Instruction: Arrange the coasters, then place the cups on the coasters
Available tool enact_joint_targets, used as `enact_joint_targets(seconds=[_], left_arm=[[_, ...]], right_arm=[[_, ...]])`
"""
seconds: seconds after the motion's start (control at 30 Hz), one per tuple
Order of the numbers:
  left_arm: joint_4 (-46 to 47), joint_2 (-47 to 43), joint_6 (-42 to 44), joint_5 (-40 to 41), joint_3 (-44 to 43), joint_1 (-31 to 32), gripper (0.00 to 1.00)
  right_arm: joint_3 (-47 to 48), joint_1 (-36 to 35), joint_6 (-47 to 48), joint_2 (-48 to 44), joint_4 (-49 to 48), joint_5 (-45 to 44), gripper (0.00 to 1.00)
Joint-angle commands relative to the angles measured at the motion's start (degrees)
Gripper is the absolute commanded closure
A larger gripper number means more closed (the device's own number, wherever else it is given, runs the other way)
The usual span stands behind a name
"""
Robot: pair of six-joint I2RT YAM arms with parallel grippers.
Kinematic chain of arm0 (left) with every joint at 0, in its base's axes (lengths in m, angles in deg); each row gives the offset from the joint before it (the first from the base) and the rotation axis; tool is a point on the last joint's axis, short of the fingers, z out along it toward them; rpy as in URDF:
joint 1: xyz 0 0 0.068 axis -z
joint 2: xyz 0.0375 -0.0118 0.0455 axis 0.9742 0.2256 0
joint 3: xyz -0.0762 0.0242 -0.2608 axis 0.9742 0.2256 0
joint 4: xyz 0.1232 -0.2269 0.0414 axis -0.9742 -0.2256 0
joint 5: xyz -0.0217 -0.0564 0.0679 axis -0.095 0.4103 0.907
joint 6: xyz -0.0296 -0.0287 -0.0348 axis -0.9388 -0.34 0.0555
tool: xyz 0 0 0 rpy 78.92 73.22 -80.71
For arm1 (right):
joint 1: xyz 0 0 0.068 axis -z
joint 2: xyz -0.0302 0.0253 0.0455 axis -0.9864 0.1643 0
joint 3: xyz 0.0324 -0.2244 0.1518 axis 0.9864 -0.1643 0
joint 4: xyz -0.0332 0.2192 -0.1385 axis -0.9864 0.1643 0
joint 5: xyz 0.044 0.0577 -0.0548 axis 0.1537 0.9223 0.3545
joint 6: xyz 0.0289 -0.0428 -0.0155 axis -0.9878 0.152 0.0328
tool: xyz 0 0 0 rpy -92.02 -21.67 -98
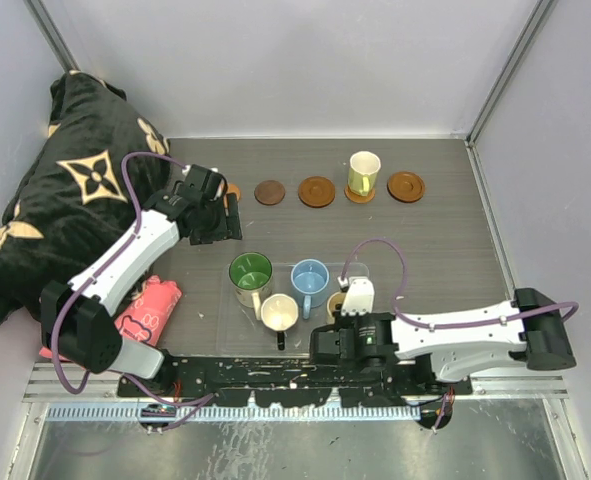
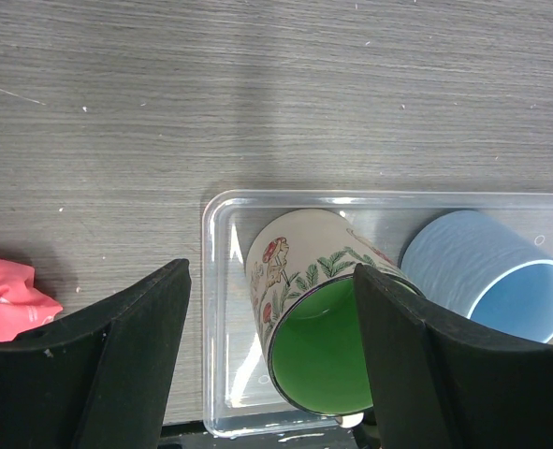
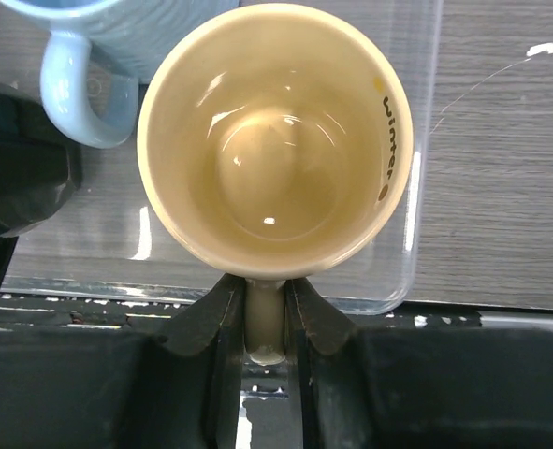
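On the far left lies a big black blanket with tan flower shapes (image 1: 65, 190). Near it is a soft pink cloth (image 1: 147, 310).

The left gripper (image 1: 227, 212) is by the left end of a row of five flat round brown coasters. Its fingers (image 2: 131, 360) are spread wide and hold nothing. The first coaster (image 1: 234, 189) peeks out from behind this gripper. Next come a dark brown coaster (image 1: 269, 192) and an orange-brown coaster (image 1: 316, 191), both bare. The fourth coaster (image 1: 360, 196) has a pale yellow cup (image 1: 363, 172) standing on it. The last coaster (image 1: 406, 186) is bare.

Nearer the arms is a clear plastic tray (image 2: 212, 309). In it, from the left, are a flower-painted cup with a green inside (image 2: 318, 351), a cup with a white inside (image 1: 279, 312) a bit nearer, and a light blue cup (image 2: 487, 271).

At the right end of the tray is a yellow-tan cup (image 3: 274, 159). It stands upright. The right gripper (image 3: 265, 309) is pinched tight on its handle (image 3: 265, 327).
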Motion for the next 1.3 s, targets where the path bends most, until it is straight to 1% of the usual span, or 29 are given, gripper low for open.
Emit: enact_joint_targets(seconds=[0.0, 0.1, 0.3, 0.47, 0.53, 0.63, 0.7, 0.87, 1.0, 1.1, 1.17, 1.27], left_arm=[[1.45, -1.90, 0.38, -0.79, -0.42, 0.19, 0.28], [1.45, -1.52, 0.38, -0.79, -0.82, 0.19, 0.28], [1.45, -1.33, 0.37, -0.93, -1.25, 0.19, 0.28], [1.37, -1.06, 0.33, -0.91, -1.72, 0.15, 0.28], [1.37, -1.01, 0.27, -1.01, -1.92, 0.13, 0.28], [1.45, -0.99, 0.20, -1.01, -2.08, 0.11, 0.28], [1.50, -1.05, 0.07, -0.81, -2.11, 0.13, 0.28], [1.24, -1.59, 0.02, 0.18, -2.23, 0.10, 0.28], [1.28, -1.97, -0.26, 0.67, -2.00, 0.10, 0.28], [1.15, -2.03, -0.46, 1.36, -1.89, 0.00, 0.27], [1.73, -2.24, -1.06, 0.15, -1.04, -1.34, 0.24], [2.44, -2.70, -2.40, -2.02, 0.77, -4.03, 0.23]], right_arm=[[6.09, 0.11, -2.30, -3.56, 7.35, -7.04, 0.99], [7.83, 0.08, -2.23, -3.65, 9.34, -7.92, 0.99], [8.55, 0.17, -2.05, -3.12, 10.11, -8.88, 0.99], [14.46, 0.52, -2.36, -2.73, 16.58, -13.07, 0.99], [16.72, 1.90, -1.38, -2.77, 18.86, -14.95, 1.00], [18.72, 5.69, 3.85, -3.46, 17.82, -17.31, 0.99], [19.46, 9.61, 10.43, -4.46, 13.96, -17.97, 0.99], [20.64, 20.68, 29.94, -6.02, 0.14, -17.02, 0.99], [21.97, 29.20, 45.35, -3.41, -13.36, -12.17, 0.99], [24.12, 34.71, 53.74, 1.07, -21.93, -8.22, 1.00], [26.19, 37.18, 57.46, 4.42, -26.28, -6.09, 0.99], [28.64, 39.83, 61.63, 9.29, -33.44, -3.13, 0.99]])
